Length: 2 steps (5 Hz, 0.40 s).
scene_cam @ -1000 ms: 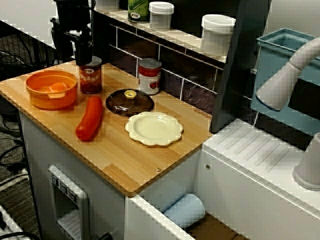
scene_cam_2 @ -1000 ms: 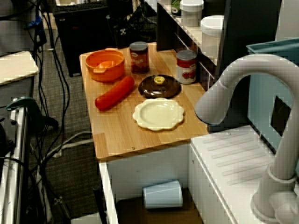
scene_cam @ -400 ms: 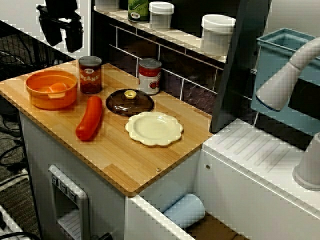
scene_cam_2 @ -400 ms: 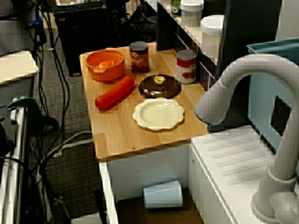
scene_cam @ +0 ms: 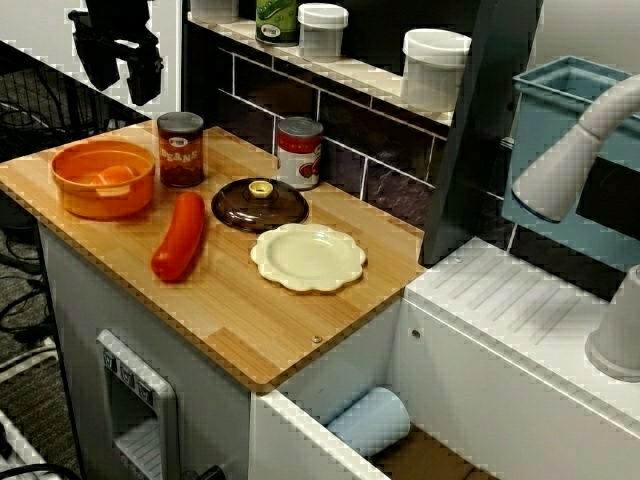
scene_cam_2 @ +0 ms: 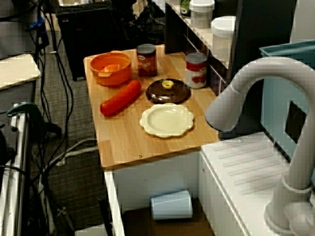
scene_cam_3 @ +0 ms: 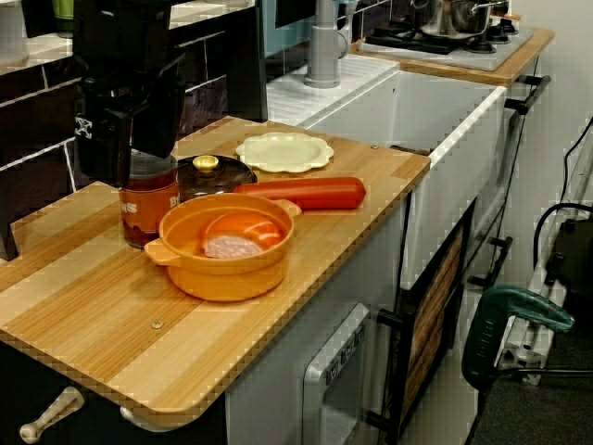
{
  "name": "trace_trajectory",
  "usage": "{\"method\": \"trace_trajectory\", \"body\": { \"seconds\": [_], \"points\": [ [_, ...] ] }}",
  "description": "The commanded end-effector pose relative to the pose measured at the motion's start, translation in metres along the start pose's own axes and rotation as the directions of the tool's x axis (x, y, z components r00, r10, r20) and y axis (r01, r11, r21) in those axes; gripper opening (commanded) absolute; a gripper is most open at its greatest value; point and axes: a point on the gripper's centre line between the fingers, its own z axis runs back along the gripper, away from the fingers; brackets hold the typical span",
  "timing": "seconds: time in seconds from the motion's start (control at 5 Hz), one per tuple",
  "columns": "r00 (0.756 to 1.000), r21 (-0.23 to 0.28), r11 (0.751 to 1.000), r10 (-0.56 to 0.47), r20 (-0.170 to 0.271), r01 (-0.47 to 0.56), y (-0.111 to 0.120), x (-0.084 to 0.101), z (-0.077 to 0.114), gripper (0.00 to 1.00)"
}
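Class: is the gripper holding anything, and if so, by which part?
Nothing is held: the gripper hangs open and empty off to the side of the brown can, clear of it.

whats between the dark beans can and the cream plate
The brown lid with its yellow knob lies between the beans can and the cream plate, clearest in the view from the counter's front.

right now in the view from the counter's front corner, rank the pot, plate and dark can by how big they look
1. pot and plate: look about alike, so I won't rank one over the other
2. dark can: clearly smallest, though it stands a little farther back
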Motion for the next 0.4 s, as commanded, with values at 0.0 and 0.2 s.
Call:
{"method": "trace_trajectory", "body": {
  "seconds": [0.0,0.2],
  "points": [
    [0.998,0.070,0.997,-0.013,0.064,0.008,0.0081,0.0016,-0.0008,1.00],
    [0.997,0.070,0.997,-0.024,0.069,0.019,0.0136,0.0075,-0.0031,1.00]
  ]
}}
